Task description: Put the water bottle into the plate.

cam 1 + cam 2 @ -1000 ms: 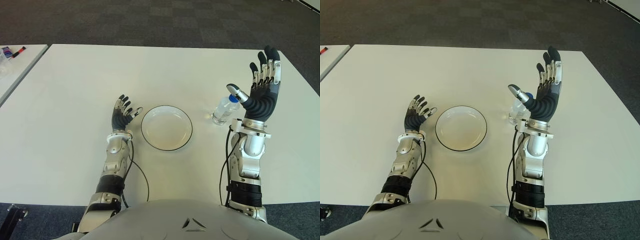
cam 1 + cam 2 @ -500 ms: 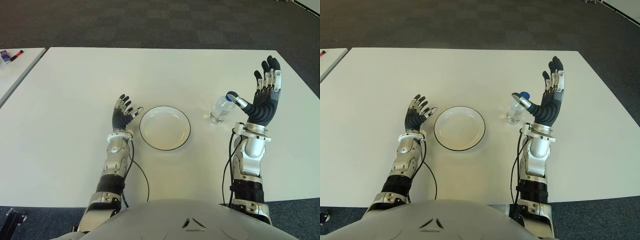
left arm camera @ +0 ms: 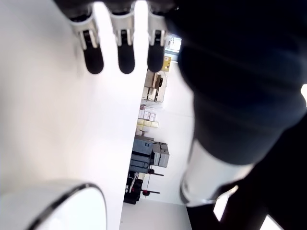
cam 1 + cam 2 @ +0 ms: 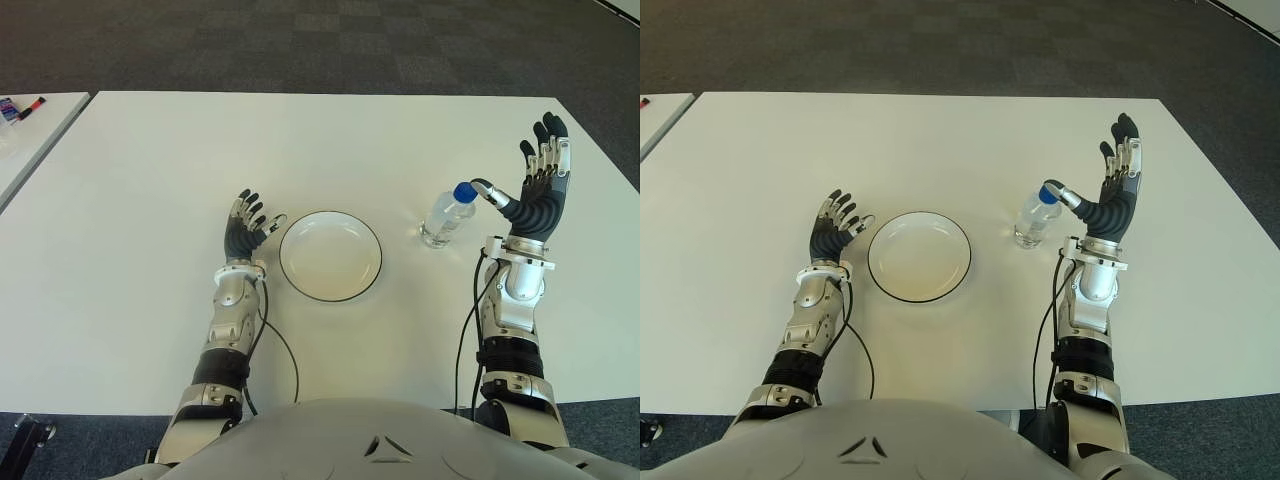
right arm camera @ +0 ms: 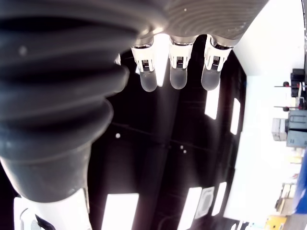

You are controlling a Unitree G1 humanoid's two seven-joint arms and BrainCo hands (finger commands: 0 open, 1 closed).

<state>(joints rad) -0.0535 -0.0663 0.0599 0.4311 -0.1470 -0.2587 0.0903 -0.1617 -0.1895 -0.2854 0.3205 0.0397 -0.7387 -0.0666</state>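
Both hands empty, fingers spread; right hand (image 4: 540,195) moved right, thumb still near bottle (image 4: 446,214) cap.

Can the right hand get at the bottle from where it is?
Probably yes. The right hand is open just right of the bottle, thumb near the cap, and nothing stands between them on the table.
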